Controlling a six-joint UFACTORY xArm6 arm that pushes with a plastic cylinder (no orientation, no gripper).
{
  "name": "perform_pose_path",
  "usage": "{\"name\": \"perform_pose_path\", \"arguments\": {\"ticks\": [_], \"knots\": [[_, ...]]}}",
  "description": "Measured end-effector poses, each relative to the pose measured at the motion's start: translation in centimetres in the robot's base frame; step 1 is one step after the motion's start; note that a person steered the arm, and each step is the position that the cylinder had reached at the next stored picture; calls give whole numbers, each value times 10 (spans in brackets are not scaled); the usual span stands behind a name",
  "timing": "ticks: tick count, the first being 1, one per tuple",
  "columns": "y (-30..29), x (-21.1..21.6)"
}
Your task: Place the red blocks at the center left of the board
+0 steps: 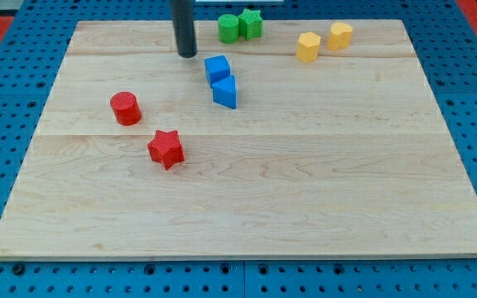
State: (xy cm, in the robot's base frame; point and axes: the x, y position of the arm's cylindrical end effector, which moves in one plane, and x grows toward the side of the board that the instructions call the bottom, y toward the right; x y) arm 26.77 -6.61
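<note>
A red cylinder [126, 108] stands at the board's left, a little above the middle. A red star [166, 149] lies just below and to the right of it, apart from it. My tip [187, 54] is near the view's top, left of centre, above and to the right of both red blocks and touching neither. It stands just to the left of the blue cube [217, 68].
A blue triangular block [225, 92] sits against the blue cube's lower side. A green cylinder [228, 28] and a green star [250, 23] sit at the top edge. Two yellow blocks [308, 46] [340, 35] lie at the top right. The wooden board [255, 199] rests on a blue pegboard.
</note>
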Motion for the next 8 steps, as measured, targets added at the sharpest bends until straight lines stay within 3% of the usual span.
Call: {"name": "perform_pose_path", "arguments": {"ticks": [2, 3, 5, 7, 8], "knots": [[15, 78], [-26, 79], [-52, 148], [-117, 107], [-91, 106]]}}
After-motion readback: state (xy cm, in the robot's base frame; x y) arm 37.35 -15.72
